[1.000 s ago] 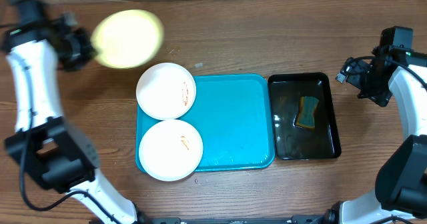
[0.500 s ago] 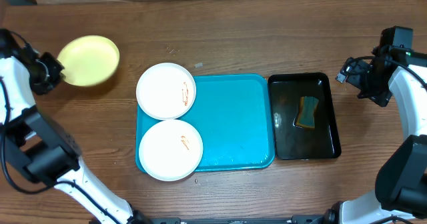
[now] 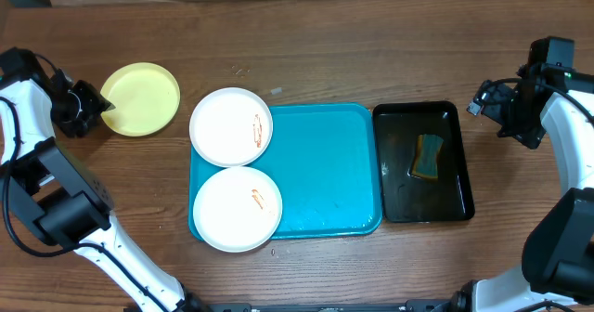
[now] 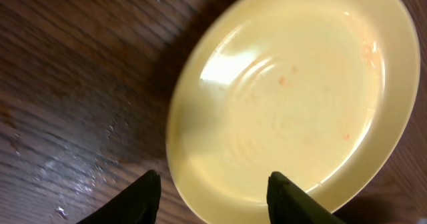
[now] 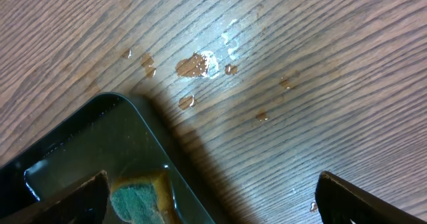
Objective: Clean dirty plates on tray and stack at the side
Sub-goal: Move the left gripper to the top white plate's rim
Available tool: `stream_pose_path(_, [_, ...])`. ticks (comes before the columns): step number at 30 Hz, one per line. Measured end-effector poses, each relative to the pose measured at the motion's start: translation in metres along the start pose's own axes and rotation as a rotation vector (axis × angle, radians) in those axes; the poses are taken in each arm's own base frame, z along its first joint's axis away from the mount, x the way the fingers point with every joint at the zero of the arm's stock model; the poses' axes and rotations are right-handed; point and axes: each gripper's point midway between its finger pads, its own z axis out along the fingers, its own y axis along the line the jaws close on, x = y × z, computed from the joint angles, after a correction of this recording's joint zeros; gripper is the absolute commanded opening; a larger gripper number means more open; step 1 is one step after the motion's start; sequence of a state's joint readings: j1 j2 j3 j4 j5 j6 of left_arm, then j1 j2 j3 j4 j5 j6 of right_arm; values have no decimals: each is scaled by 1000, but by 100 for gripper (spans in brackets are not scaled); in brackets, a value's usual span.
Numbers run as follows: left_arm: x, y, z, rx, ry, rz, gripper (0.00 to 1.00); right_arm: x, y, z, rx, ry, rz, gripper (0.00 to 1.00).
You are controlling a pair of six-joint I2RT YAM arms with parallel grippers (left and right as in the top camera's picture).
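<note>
The left hand (image 4: 215,199) is partly open and holds nothing, its fingers apart at the rim of the yellow plate (image 3: 141,98). That plate lies flat on the tabletop (image 3: 325,52), left of the blue tray (image 3: 325,168). The back white plate (image 3: 231,126) and the front white plate (image 3: 237,209), each smeared orange, sit at the tray's left end and overhang its edge. The right hand (image 5: 213,191) is wide open and empty. It hangs over the tabletop beside the black tray (image 3: 399,187), which holds a sponge (image 3: 428,156).
</note>
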State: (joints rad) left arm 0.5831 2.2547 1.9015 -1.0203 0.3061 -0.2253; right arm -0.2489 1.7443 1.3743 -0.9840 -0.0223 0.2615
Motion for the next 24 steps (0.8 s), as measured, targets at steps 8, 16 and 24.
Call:
stream_pose_path(8, [36, -32, -22, 15, 130, 66, 41, 0, 0, 0, 0, 0, 0, 100])
stream_pose_path(16, [114, -122, -7, -77, 253, 381, 40, 0, 0, 0, 0, 0, 0, 100])
stream_pose_path(24, [145, -156, 6, -211, 229, 582, 42, 0, 0, 0, 0, 0, 1, 100])
